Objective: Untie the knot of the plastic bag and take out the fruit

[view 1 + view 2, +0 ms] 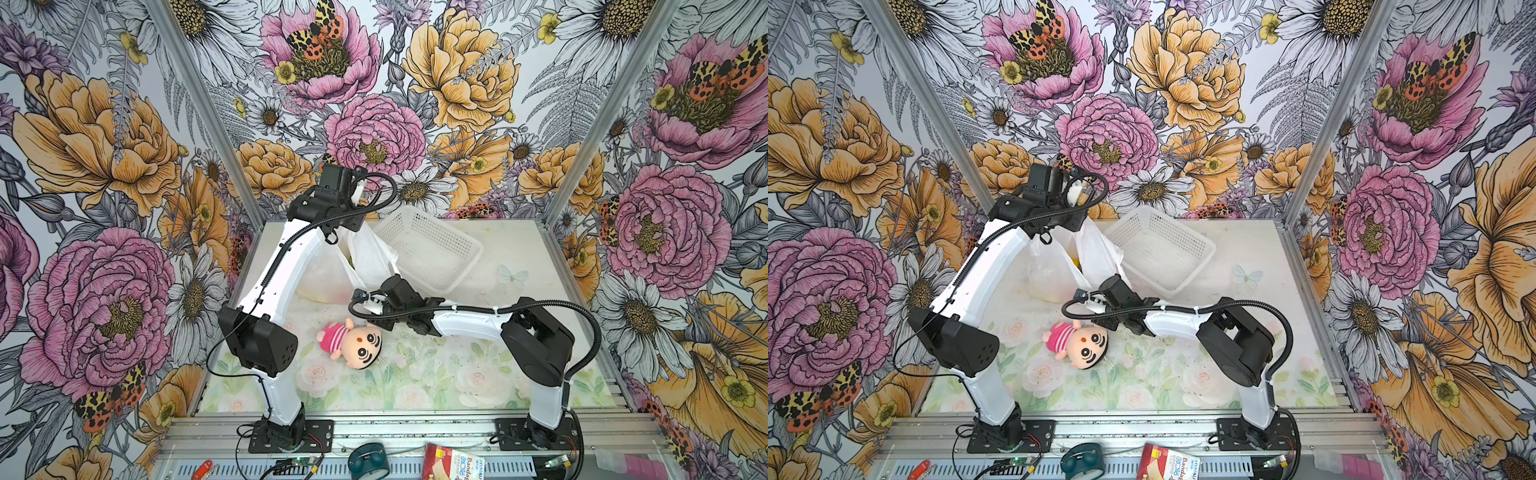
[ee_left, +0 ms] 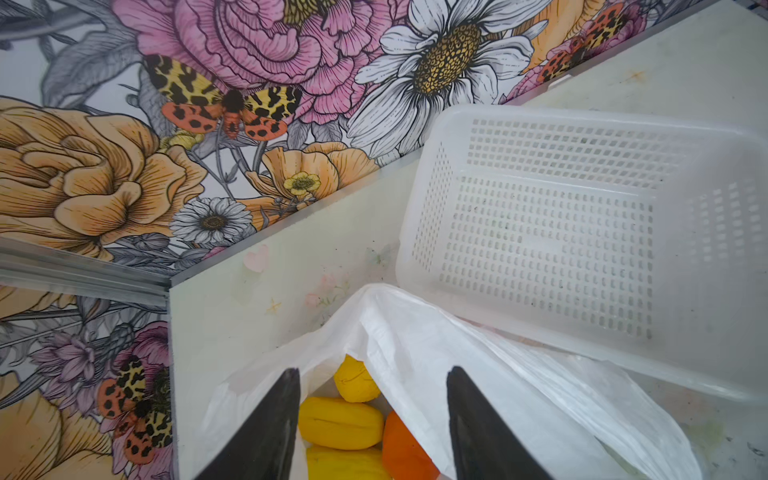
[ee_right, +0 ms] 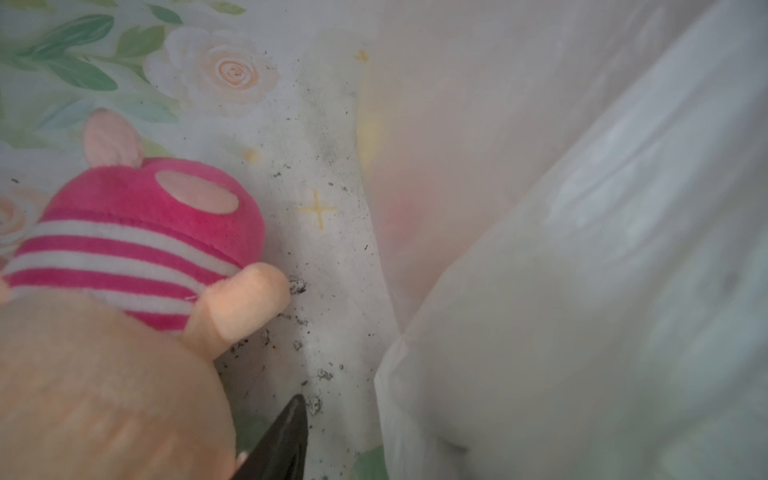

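Observation:
The white plastic bag (image 1: 368, 253) (image 1: 1098, 253) stands at the back of the table, left of the basket. No knot is in view; the bag's mouth gapes in the left wrist view. Inside lie fruit: two elongated yellow ones (image 2: 340, 422), a round yellow one (image 2: 355, 380) and an orange one (image 2: 403, 449). My left gripper (image 2: 372, 376) hangs open over that mouth, both fingers clear of the film. My right gripper (image 3: 374, 419) is low beside the bag's near side. One dark finger (image 3: 286, 432) shows well off centre; bag film (image 3: 582, 291) hides the other.
A white perforated basket (image 1: 471, 245) (image 2: 582, 114) lies tilted at the back right, touching the bag. A pink-striped plush doll (image 1: 353, 338) (image 3: 137, 241) lies just in front of the right gripper. The flowered walls stand close behind the bag.

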